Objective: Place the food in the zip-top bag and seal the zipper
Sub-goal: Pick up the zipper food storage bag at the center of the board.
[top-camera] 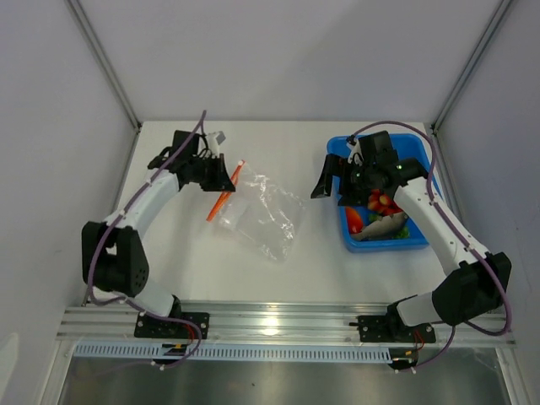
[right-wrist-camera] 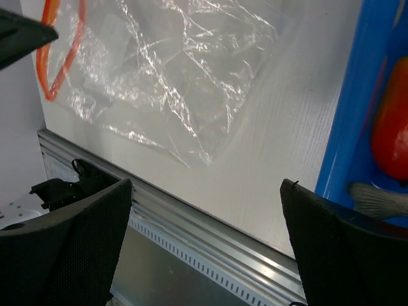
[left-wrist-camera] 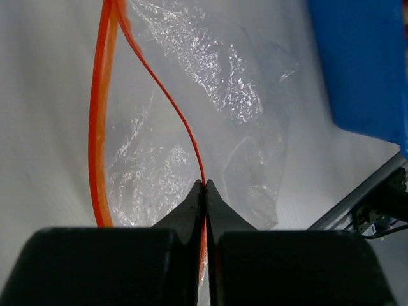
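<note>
The clear zip-top bag [top-camera: 263, 218] hangs crumpled over the white table between the arms. Its orange-red zipper [top-camera: 219, 205] runs along the left edge, and the mouth gapes open [left-wrist-camera: 97, 127]. My left gripper [left-wrist-camera: 205, 186] is shut on one lip of the zipper, at the bag's left end [top-camera: 223, 179]. My right gripper [top-camera: 332, 189] hangs open and holds nothing, between the bag and the blue tub; under it are bare table and the front rail [right-wrist-camera: 207, 223]. The food sits in the tub: red pieces [top-camera: 381, 202] and a grey fish [top-camera: 384, 226], whose tail [right-wrist-camera: 376, 194] shows beside a red piece [right-wrist-camera: 392, 137].
The blue plastic tub [top-camera: 418, 150] stands at the right of the table, its wall close to my right gripper [right-wrist-camera: 357, 95]. An aluminium rail [top-camera: 278, 321] runs along the near edge. White walls enclose the table on the left, back and right.
</note>
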